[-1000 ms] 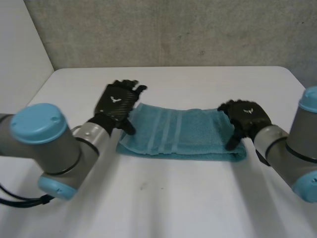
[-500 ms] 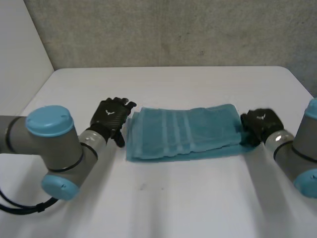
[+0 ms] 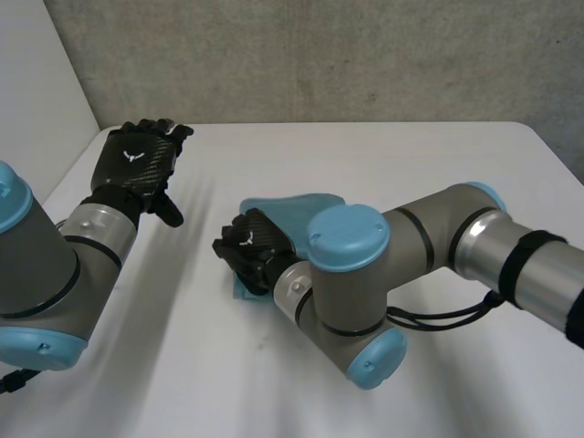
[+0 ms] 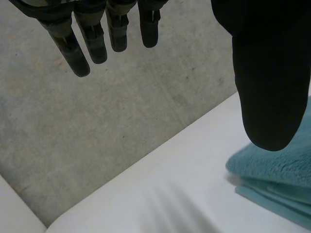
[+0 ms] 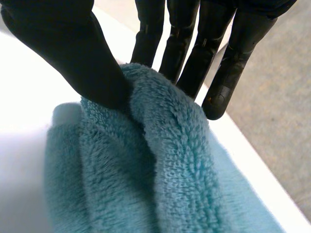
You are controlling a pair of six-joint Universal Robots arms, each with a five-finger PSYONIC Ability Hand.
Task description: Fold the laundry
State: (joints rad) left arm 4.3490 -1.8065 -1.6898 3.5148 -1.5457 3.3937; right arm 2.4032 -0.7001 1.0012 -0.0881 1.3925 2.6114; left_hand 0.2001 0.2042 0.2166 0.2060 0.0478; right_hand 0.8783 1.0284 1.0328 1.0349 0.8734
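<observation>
Fluffy teal terry towel (image 5: pixel 160 184), bunched thick, pinched at a rounded fold between thumb and fingers of right hand (image 3: pixel 251 245); left hand (image 3: pixel 139 162) spread loose over smooth white tabletop (image 3: pixel 411 164).

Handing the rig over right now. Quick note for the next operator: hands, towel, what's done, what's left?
Left hand: open, fingers straight, holding nothing, raised near the table's far left corner, apart from the towel.
Right hand: shut on the teal towel, a thick fold pinched between thumb and fingers at the towel's left end, with the right arm reaching across it.
Towel: on the white table, near the middle, lying in layers and largely covered by the right arm.
Done: at least one fold is in, judging by the stacked layers.
Left: probably lay the pinched fold flat, release it and check the edges line up.
</observation>
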